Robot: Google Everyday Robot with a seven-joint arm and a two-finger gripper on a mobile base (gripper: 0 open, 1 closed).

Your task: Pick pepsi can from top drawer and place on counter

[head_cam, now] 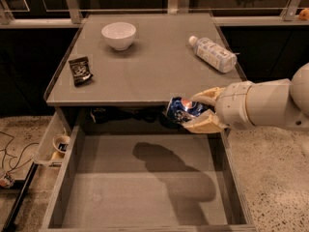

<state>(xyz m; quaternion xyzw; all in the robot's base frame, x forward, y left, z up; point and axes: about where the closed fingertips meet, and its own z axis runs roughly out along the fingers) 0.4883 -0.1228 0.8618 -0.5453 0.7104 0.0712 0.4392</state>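
Note:
My gripper (199,112) comes in from the right and is shut on the pepsi can (183,109), a dark blue can with a red, white and blue logo. I hold the can on its side in the air, at the counter's front edge and above the back of the top drawer (145,178). The drawer is pulled open and its grey floor is bare, with the arm's shadow on it. The counter (149,71) lies just behind the can.
On the counter are a white bowl (119,35) at the back left, a dark snack packet (80,70) at the left edge and a clear plastic bottle (213,53) lying at the back right. A small translucent bin (54,143) hangs at the drawer's left side.

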